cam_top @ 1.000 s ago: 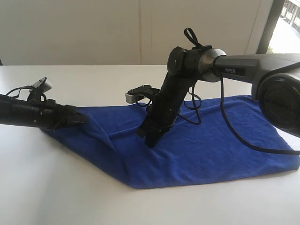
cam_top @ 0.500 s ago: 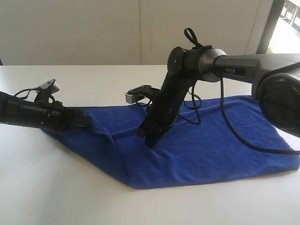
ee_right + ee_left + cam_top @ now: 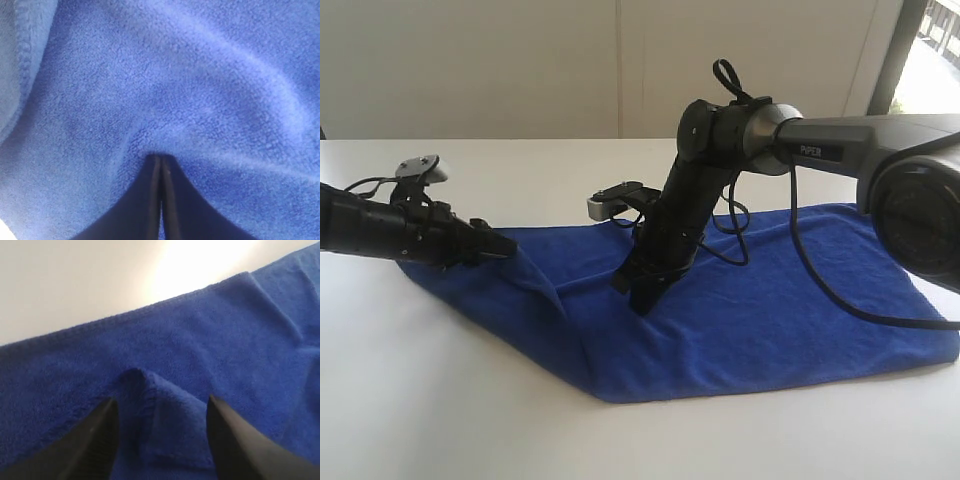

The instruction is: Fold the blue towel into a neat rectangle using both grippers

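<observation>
- Far left: the left pincer (image 3: 500, 248) reaches in low over the left corner of the blue towel (image 3: 770, 310). Its fingers (image 3: 95, 440) are spread wide, one on either side of a raised fold of cloth.
- Centre: the right pincer (image 3: 642, 300) points steeply down with its tips pressed together, planted on the towel's middle. Creases fan out from the tips.
- The towel lies rumpled across the white bench (image 3: 440, 400). It is bunched at the left and flatter towards the right.
</observation>
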`<state>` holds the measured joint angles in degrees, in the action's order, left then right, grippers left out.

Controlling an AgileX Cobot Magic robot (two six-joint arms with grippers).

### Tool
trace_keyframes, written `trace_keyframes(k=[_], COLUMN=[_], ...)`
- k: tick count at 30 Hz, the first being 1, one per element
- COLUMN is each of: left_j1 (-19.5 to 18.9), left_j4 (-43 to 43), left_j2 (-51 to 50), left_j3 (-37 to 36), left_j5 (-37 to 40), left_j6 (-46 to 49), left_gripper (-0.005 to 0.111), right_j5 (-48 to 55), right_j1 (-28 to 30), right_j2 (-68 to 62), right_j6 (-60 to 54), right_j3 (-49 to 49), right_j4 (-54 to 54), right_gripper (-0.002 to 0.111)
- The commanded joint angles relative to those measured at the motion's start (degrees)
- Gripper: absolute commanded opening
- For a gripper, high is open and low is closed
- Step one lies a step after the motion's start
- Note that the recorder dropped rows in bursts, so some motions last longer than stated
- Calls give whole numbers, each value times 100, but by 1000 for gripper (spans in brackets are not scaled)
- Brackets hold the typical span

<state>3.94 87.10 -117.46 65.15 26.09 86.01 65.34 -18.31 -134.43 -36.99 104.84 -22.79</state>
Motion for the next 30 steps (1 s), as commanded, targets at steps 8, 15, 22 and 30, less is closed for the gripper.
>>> trace_keyframes(k=[8,15,22,30], left_j1=[13,13,13,13], left_j4=[112,177,393,360], left_j2=[-141,-288,-288,-288], left_j3=[25,25,25,25], left_j5=[251,668,668,658], left_j6=[-74,-64,-64,-64], left_gripper=[57,50,34,24], right_j5=[-37,-37,-37,-37], right_j1=[-8,-8,-8,-8], right_j2=[-107,-107,-107,-107], right_j6=[-28,-28,-28,-28], right_j3=[-37,-37,-37,-37], right_j4=[214,214,214,214], right_gripper=[0,0,0,0])
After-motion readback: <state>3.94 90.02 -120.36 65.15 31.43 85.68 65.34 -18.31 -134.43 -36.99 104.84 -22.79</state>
